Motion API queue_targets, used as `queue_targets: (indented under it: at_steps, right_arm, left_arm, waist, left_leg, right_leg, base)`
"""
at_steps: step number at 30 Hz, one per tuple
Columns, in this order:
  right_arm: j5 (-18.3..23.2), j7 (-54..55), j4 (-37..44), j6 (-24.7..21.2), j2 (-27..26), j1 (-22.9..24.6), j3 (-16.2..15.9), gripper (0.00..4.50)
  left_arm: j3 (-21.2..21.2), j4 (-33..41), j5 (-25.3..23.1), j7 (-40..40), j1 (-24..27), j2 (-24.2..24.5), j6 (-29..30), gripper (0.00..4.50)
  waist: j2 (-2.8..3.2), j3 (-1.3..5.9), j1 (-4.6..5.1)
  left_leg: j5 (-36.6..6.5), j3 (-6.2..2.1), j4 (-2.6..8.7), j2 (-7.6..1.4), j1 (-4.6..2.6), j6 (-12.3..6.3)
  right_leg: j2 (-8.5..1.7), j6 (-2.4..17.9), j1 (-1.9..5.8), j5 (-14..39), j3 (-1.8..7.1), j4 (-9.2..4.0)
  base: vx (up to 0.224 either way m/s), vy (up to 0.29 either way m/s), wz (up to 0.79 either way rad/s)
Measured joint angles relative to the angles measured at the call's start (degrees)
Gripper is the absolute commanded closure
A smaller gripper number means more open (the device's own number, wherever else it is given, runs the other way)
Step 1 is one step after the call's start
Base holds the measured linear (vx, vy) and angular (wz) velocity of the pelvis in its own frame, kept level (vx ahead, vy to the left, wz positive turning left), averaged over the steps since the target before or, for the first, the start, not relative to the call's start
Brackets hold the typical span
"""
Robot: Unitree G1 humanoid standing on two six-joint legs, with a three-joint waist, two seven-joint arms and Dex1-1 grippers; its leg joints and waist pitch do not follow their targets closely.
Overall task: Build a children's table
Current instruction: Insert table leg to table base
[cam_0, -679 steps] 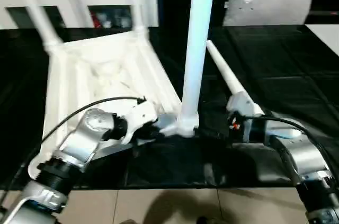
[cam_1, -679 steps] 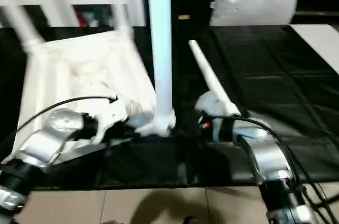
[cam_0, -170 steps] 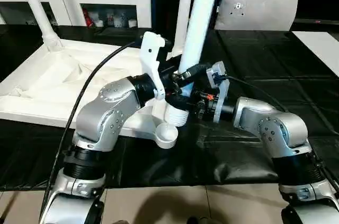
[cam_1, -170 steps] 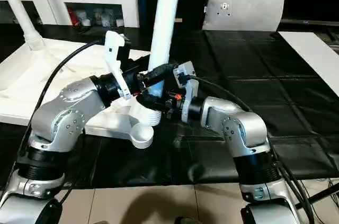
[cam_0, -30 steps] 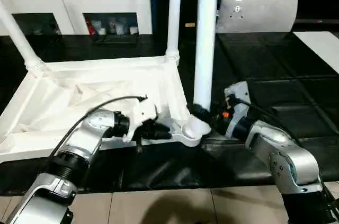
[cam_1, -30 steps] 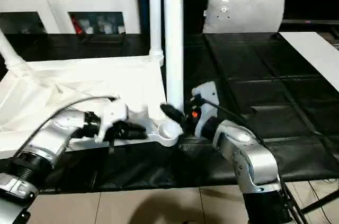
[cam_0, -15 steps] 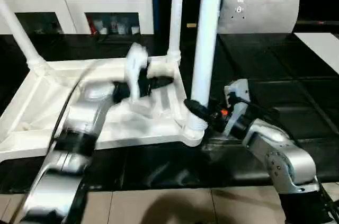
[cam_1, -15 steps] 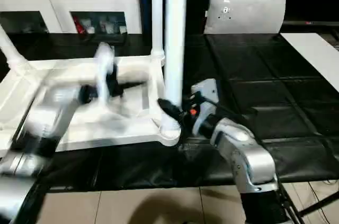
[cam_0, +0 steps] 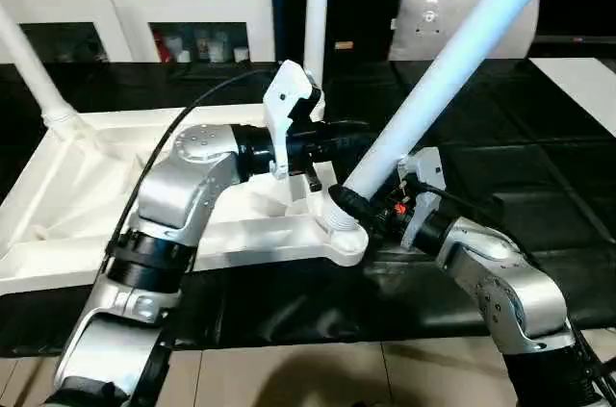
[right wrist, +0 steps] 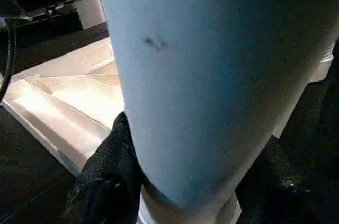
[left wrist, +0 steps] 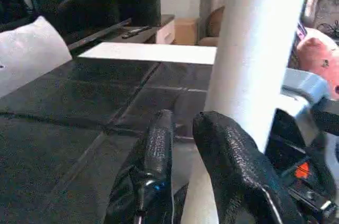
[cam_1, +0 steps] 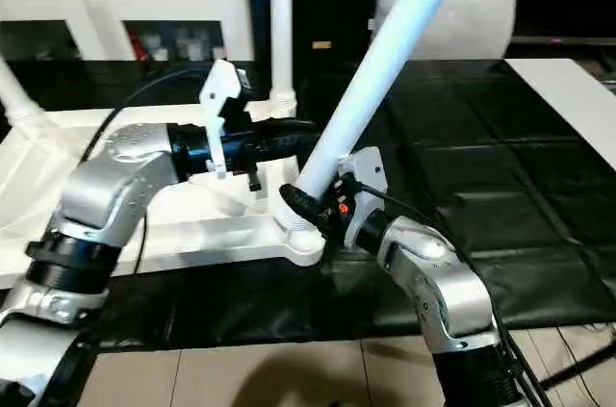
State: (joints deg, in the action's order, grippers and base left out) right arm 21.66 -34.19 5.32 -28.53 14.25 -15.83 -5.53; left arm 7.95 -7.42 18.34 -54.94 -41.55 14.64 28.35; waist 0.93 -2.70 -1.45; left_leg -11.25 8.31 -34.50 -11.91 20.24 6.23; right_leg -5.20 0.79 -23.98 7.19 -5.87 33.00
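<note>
Upside down, the all-white children's table (cam_0: pixel 67 205) shows three legs, one leaning leg (cam_0: pixel 452 61) clamped in the right gripper (cam_0: pixel 358 207) above its socket, the left gripper (cam_0: pixel 348 138), narrowly parted, beside it.

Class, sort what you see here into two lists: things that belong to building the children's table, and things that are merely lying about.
Belonging to the job:
- upturned table top
- tilted leg clamped in the right gripper
- two fitted legs

Lying about:
- grey-white cushion
- white cabinet with clutter on top
- black table cover
</note>
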Motion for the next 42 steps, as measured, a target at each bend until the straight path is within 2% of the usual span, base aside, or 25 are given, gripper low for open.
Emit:
queue_targets:
  at_steps: [5,7,11,15,18,21,22,26,27,29,31,33,34,39,40,42]
  right_arm:
    - [-0.08,0.21,-1.08,-0.01,0.08,-0.55,0.09,2.57]
    - [-0.07,0.37,-1.18,-0.06,0.21,-0.65,0.26,2.57]
    - [0.04,0.68,-1.19,-0.59,0.81,-0.68,1.03,2.57]
    - [0.05,0.51,-1.2,-1.28,1.62,-0.68,1.25,2.57]
    - [0.27,0.18,-1.19,-1.37,1.66,-0.68,1.23,2.57]
    - [0.46,-0.03,-1.19,-1.99,1.69,-0.68,1.18,2.57]
    - [0.46,-0.04,-1.19,-2.41,1.85,-0.67,1.18,2.57]
    - [0.52,-0.04,-1.17,-2.65,2.16,-0.66,1.18,2.57]
    - [0.54,-0.04,-1.17,-2.71,2.17,-0.66,1.18,2.57]
    - [0.58,-0.05,-1.07,-2.82,2.17,-0.66,1.18,2.57]
    - [0.59,-0.07,-1.07,-2.98,2.19,-0.64,1.18,2.57]
    - [0.61,-0.07,-1.07,-3.38,2.24,-0.57,1.18,2.57]
    - [0.63,-0.07,-1.07,-3.45,2.24,-0.48,1.18,2.57]
    - [0.72,-0.09,-1.07,-3.62,2.25,-0.35,1.17,2.57]
    - [0.72,-0.09,-1.07,-3.63,2.25,-0.35,1.16,2.57]
    - [0.73,-0.09,-1.07,-3.72,2.25,-0.35,1.16,2.57]
  left_arm:
    - [0.25,-1.36,-1.34,-0.24,0.01,1.84,-2.14,3.41]
    - [0.64,-2.99,-2.61,-0.81,0.19,3.7,-3.94,3.12]
    - [1.69,-6.87,-5.88,-2.61,1.75,8.39,-8.09,2.93]
    - [3.73,-10.17,-9.24,-4.73,3.99,11.88,-12.2,2.66]
    - [4.66,-10.88,-9.47,-7.03,5.32,12.18,-12.67,2.64]
    - [6.66,-12.8,-9.17,-12.98,7.03,13.82,-15.18,2.64]
    - [7.28,-14.33,-9.14,-15.05,7.87,14.2,-16.06,2.93]
    - [8.55,-17.87,-9.18,-18.43,8.51,14.23,-18.41,3.03]
    - [8.56,-18.18,-9.22,-18.89,8.46,14.25,-18.88,3.27]
    - [8.79,-19.01,-9.81,-19.68,8.38,14.38,-20.22,3.38]
    - [9.02,-20.55,-10.55,-19.74,8.37,14.37,-21.26,3.56]
    - [9.35,-21.73,-11.17,-19.7,8.37,14.28,-21.95,3.56]
    - [9.4,-22.43,-11.35,-19.68,8.33,14.19,-22.4,3.8]
    - [10.04,-25.0,-12.55,-19.61,8.11,14.15,-24.65,4.1]
    - [10.04,-25.05,-12.67,-19.6,8.08,14.15,-24.82,4.34]
    - [10.11,-25.11,-13.23,-19.54,8.03,14.14,-24.88,4.39]
  waist:
    - [0.0,0.0,0.29]
    - [-0.03,-0.01,0.61]
    - [-0.03,-0.01,1.34]
    - [-0.03,-0.01,1.27]
    - [-0.09,-0.03,0.97]
    - [-0.11,-0.04,1.05]
    - [-0.11,-0.04,1.12]
    - [-0.16,-0.07,1.15]
    - [-0.16,-0.07,1.16]
    - [-0.16,-0.07,1.18]
    - [-0.16,-0.07,1.19]
    - [-0.17,-0.07,1.18]
    - [-0.17,-0.07,1.18]
    - [-0.17,-0.07,1.16]
    - [-0.17,-0.07,1.16]
    - [-0.17,-0.07,1.17]
  left_leg:
    - [0.0,-0.01,-0.03,0.01,0.07,0.0]
    - [0.0,-0.06,-0.02,0.01,0.12,0.0]
    - [-0.02,-0.11,0.04,0.01,0.19,-0.01]
    - [-0.04,-0.13,0.1,0.0,0.21,-0.02]
    - [-0.04,-0.13,0.11,0.01,0.24,-0.03]
    - [-0.05,-0.12,0.11,0.01,0.19,-0.03]
    - [-0.04,-0.11,0.11,0.01,0.18,-0.03]
    - [-0.03,-0.12,0.09,0.01,0.15,-0.02]
    - [-0.03,-0.12,0.09,0.01,0.11,-0.02]
    - [-0.03,-0.11,0.09,0.01,0.08,-0.02]
    - [-0.03,-0.11,0.09,0.01,0.08,-0.02]
    - [-0.03,-0.11,0.1,0.01,0.09,-0.02]
    - [-0.03,-0.11,0.11,0.01,0.1,-0.02]
    - [-0.04,-0.11,0.13,0.01,0.08,-0.02]
    - [-0.03,-0.11,0.13,0.01,0.08,-0.02]
    - [-0.03,-0.11,0.12,0.01,0.01,-0.02]
  right_leg:
    - [0.0,-0.01,0.0,0.01,-0.02,-0.08]
    - [0.0,-0.02,-0.01,0.01,-0.06,-0.08]
    - [0.0,-0.03,-0.05,0.02,-0.1,-0.09]
    - [0.0,-0.05,-0.07,0.03,-0.11,-0.09]
    - [-0.03,-0.06,-0.08,0.03,-0.09,-0.08]
    - [-0.04,-0.06,-0.06,0.03,-0.05,-0.08]
    - [-0.03,-0.06,-0.07,0.03,-0.05,-0.06]
    - [-0.03,-0.05,-0.05,0.03,-0.06,-0.06]
    - [-0.04,-0.05,-0.02,0.03,-0.05,-0.06]
    - [-0.04,-0.06,0.0,0.03,-0.04,-0.06]
    - [-0.04,-0.06,-0.01,0.03,-0.04,-0.06]
    - [-0.04,-0.06,-0.01,0.03,-0.05,-0.07]
    - [-0.04,-0.06,-0.02,0.03,-0.05,-0.07]
    - [-0.04,-0.06,-0.02,0.03,-0.05,-0.06]
    - [-0.04,-0.06,-0.01,0.03,-0.05,-0.06]
    - [-0.04,-0.06,0.02,0.03,-0.04,-0.06]
  base:
    - [0.0,0.0,0.0]
    - [0.0,0.0,0.0]
    - [0.0,0.0,0.0]
    - [0.0,0.0,0.0]
    - [0.0,0.0,0.0]
    - [0.0,0.0,0.0]
    - [0.0,0.0,0.0]
    - [0.0,0.0,0.0]
    - [0.0,0.0,0.0]
    - [0.0,0.0,0.0]
    - [0.0,0.0,0.0]
    - [0.0,0.0,0.0]
    - [0.0,0.0,0.0]
    - [0.0,0.0,0.0]
    - [0.0,0.0,0.0]
    - [0.0,0.0,0.0]
